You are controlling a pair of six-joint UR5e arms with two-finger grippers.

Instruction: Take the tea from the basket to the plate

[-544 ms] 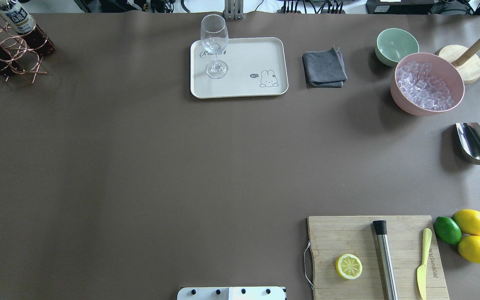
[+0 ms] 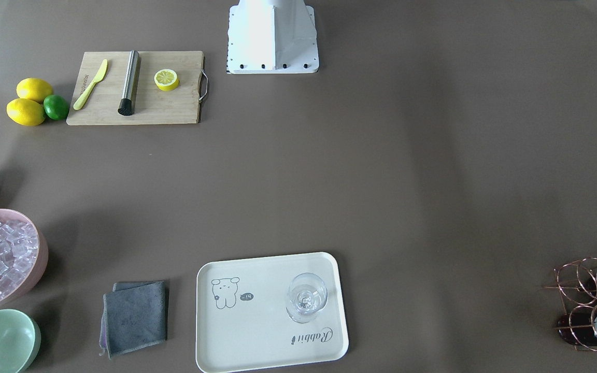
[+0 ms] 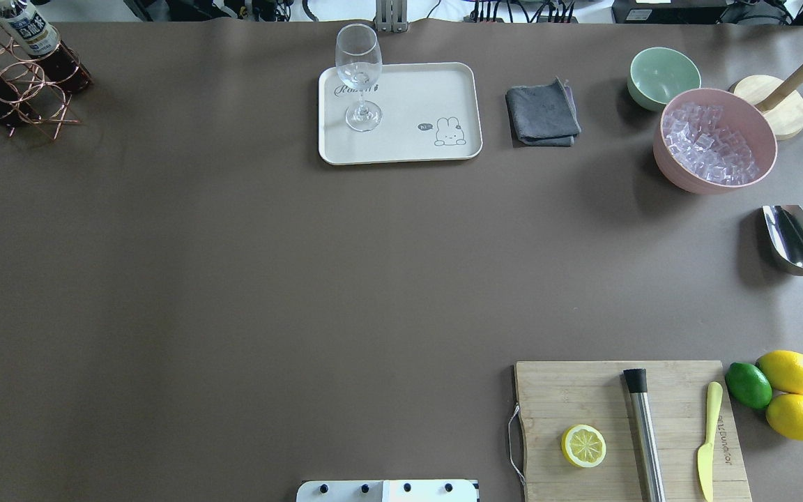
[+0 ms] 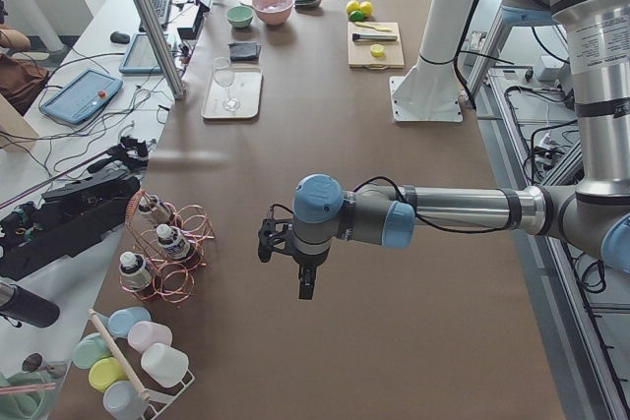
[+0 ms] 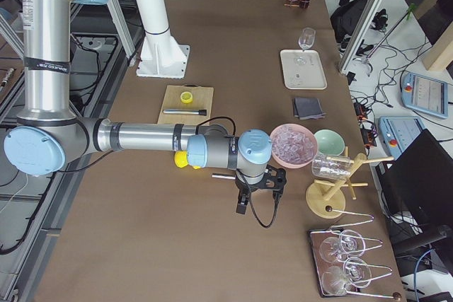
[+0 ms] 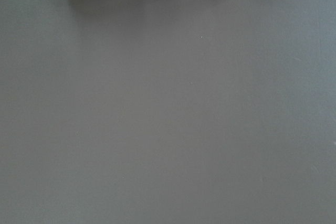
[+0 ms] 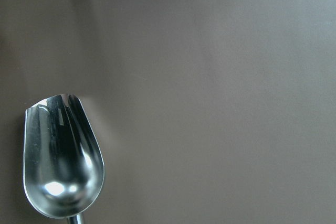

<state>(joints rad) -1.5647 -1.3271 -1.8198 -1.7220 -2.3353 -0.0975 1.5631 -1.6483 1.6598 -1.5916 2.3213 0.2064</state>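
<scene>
Both UR5e arms reach out low over the brown table (image 3: pixel 234 279), forearms held level and wrists bent so the tools point straight down. The near arm in the left-end view carries the left gripper (image 4: pixel 304 290) above bare table, near but apart from the rose-gold wire basket (image 4: pixel 187 243) of round ring cells; whether its jaws are spread or pressed together cannot be told from this side view. At the table's other end the right gripper (image 5: pixel 241 208) hangs near the pink bowl of clear ice cubes (image 5: pixel 292 143), its wrist camera looking down on a shiny steel scoop (image 7: pixel 60 156) lying on the table; the state of its jaws likewise cannot be told. Three small clear plastic tea bottles (image 4: pixel 175 241), with white caps, blue-and-white labels and dark red-brown drink, stand in the basket's cells at the table's far left corner in the overhead view. The cream-white rectangular plate (image 3: pixel 408 97), printed with a cartoon animal and grey script, lies well apart from the basket along the far edge, a stemmed clear glass (image 3: pixel 360 77) upright on its left part. To its right lie a folded grey cloth (image 3: pixel 542 111) and a mint-green bowl (image 3: pixel 663 75); a wooden cutting board (image 3: pixel 569 390) holds a halved lemon (image 3: pixel 583 446).
</scene>
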